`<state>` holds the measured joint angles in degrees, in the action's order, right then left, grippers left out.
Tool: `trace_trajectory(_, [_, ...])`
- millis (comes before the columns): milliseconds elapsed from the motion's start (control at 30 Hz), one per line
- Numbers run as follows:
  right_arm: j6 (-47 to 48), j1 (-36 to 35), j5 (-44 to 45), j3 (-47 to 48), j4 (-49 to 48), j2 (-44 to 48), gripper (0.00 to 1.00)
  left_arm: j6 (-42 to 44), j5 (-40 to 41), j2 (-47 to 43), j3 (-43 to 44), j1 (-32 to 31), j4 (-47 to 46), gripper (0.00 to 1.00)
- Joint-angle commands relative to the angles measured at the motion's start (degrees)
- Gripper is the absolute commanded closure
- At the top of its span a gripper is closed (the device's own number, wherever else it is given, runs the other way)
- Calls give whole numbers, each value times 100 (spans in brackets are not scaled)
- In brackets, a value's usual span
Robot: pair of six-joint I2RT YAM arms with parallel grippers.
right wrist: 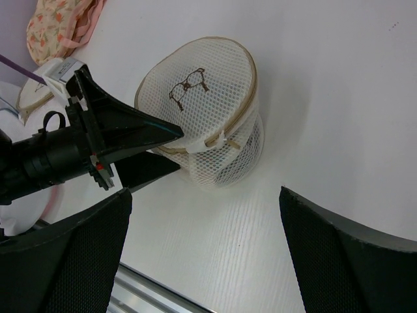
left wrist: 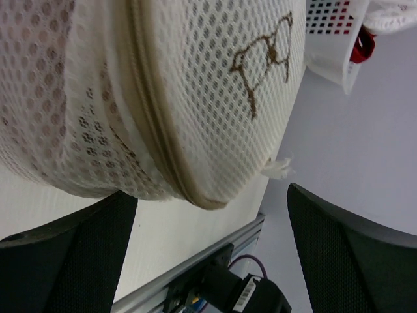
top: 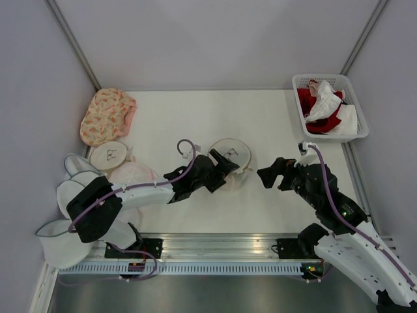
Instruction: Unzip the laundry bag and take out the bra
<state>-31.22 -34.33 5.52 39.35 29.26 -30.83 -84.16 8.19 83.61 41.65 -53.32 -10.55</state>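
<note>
Top view: the laundry bag [top: 236, 151] sits mid-table with the icon face up, and it looks slightly tilted. The left gripper [top: 228, 168] is at its near-left side, touching or just beside it. The right gripper [top: 270, 171] is released, near the bag on its right and apart from it. The basket [top: 359, 134] of clothes is in the far right corner. The floral bag [top: 104, 116] and the other white pouches are far left.

Left wrist: our fingers [left wrist: 71, 248] are spread wide with nothing between them. The bag fills the view just ahead. The zip line under the rim reads closed wherever we see it. The white pull tab [left wrist: 280, 168] sticks out at the edge, ungrasped.

Right wrist: our right fingers [right wrist: 339, 248] are wide apart and empty, with the bag ahead. The left gripper's tips are right at the pull tab, the upper one touching or nearly so, and the jaws are not closed on it.

Status, our read: nothing is done yet. The zip is shut and no bra is out; we can't make it out through the mesh. Left to do: pinch the tab, steady the bag, run the zip round and pull the bra out.
</note>
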Motion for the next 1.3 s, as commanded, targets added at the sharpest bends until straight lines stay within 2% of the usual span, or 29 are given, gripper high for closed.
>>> trace_trajectory(0, [72,14,142,-15,54,85,2,-338,500,313,317,85,-342,3])
trace_trajectory(33, [72,14,142,-42,54,103,2,-233,509,470,335,146,-473,5])
trace_trajectory(133, [81,14,46,-138,37,191,2,74,377,778,344,287,-1008,27])
trace_trajectory(167, [90,14,-50,-199,36,200,2,162,220,849,353,339,-1141,46])
trace_trajectory(200, [125,5,-112,-217,36,209,3,250,114,919,361,462,-1238,55])
trace_trajectory(233, [143,14,-165,-235,36,191,5,390,-9,1033,370,524,-1405,75])
trace_trajectory(267, [178,14,-243,-261,28,130,6,487,-158,1095,379,603,-1502,85])
trace_trajectory(333, [248,14,-481,-296,19,42,12,759,-702,1174,414,831,-1652,98])
trace_trajectory(400, [309,5,-708,-332,-42,-124,20,1032,-1545,1359,537,1085,-1845,98])
trace_trajectory(433, [345,14,-771,-341,-69,-177,30,1303,-1835,1420,598,1174,-1828,98])
trace_trajectory(467, [362,14,-824,-341,-156,-282,37,1401,-2360,1517,634,1236,-1863,98])
trace_trajectory(533, [380,14,-894,-323,-218,-397,51,1691,-2899,1579,643,1403,-2021,98])
trace_trajectory(600, [459,5,-956,-288,-306,-599,57,1797,-3382,1536,477,1473,-2213,98])
trace_trajectory(767, [635,5,-878,-174,-394,-1239,49,2158,-4105,1158,-6,1500,-2365,98])
trace_trajectory(867, [740,5,-851,-156,-534,-1512,43,2220,-4097,693,-358,1500,-2286,98])
trace_trajectory(1067, [828,-21,-947,-103,-658,-1944,45,2510,-3860,-125,-535,1500,-1574,98])
trace_trajectory(1167, [793,-188,-1307,-182,-851,-1971,45,2501,-3807,-275,-535,1500,-1521,98])
trace_trajectory(1267, [697,-548,-1168,-191,-913,-1945,45,2449,-3842,-258,-509,1491,-1521,98])
